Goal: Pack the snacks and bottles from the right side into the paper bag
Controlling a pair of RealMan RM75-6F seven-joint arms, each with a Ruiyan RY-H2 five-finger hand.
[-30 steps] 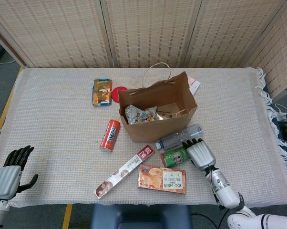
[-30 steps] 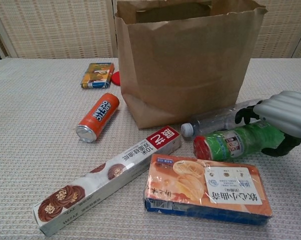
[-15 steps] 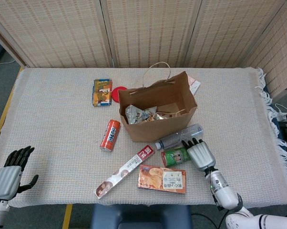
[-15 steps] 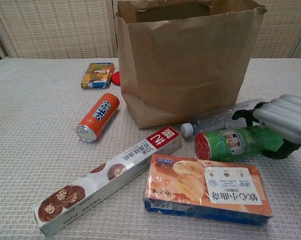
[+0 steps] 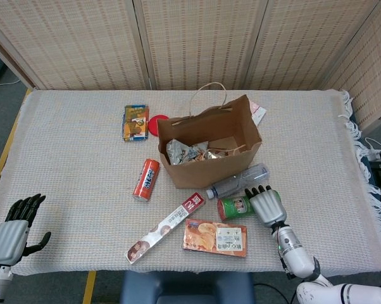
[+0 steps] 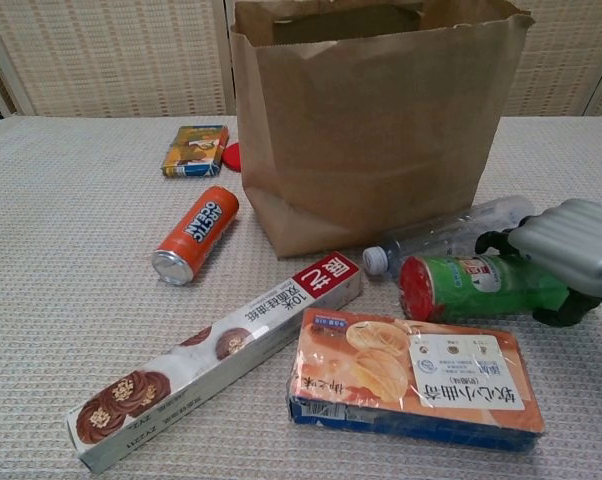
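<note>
Looks like a lab/demo setup: woven screens [image 5: 197, 41] behind, cloth-covered table [image 5: 70, 164], cables [image 5: 375, 152] at floor edge.

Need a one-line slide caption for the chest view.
Right hand grips a green can lying beside the clear bottle, in front of the upright paper bag.

The head view looked down from high up and saw the whole cloth-covered desk [image 5: 70, 164], with the woven screens [image 5: 197, 38] behind it. The chest view sat low and close, looking straight across the desk at the brown paper bag [image 6: 376, 115]. Both views showed the bag [image 5: 209, 149], the orange can [image 5: 146, 179] [image 6: 194, 235] and the long cookie box [image 5: 165, 228] [image 6: 216, 360].
</note>
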